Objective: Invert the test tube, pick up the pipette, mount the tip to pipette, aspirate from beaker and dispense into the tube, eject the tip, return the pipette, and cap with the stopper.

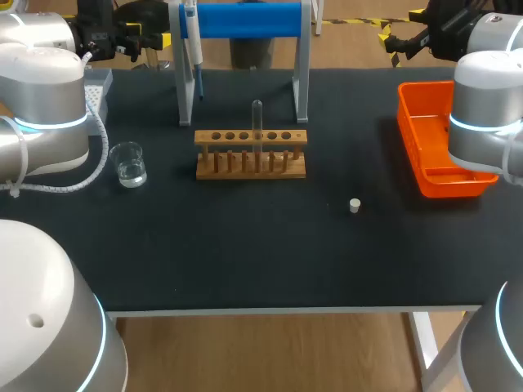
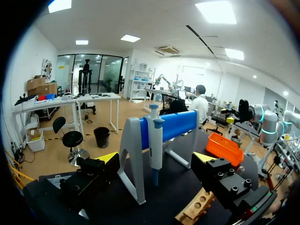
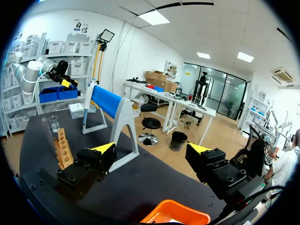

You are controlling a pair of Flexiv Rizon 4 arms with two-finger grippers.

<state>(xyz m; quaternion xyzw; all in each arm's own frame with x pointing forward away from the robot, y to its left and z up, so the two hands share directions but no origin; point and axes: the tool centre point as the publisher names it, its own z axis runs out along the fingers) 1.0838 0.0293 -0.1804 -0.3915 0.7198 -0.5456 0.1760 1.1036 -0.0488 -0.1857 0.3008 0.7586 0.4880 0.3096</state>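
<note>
A clear test tube [image 1: 257,122] stands upside down in the wooden rack [image 1: 251,155] at mid table; the right wrist view shows the tube [image 3: 48,133] and rack [image 3: 63,151] too. The blue-and-white pipette [image 1: 194,49] hangs on the grey stand [image 1: 301,65]. In the left wrist view the pipette [image 2: 155,140] is straight ahead of my open left gripper [image 2: 155,159]. A glass beaker [image 1: 129,163] with liquid sits left of the rack. The small white stopper [image 1: 355,205] lies to the rack's front right. Both grippers are raised at the table's far edge, left gripper [image 1: 131,39] and right gripper [image 1: 391,38], open and empty.
An orange tray [image 1: 437,151] lies at the right side, under my right gripper [image 3: 151,149]. A grey tip box [image 1: 98,88] is partly hidden behind my left arm. The stand carries a blue roll [image 1: 245,20].
</note>
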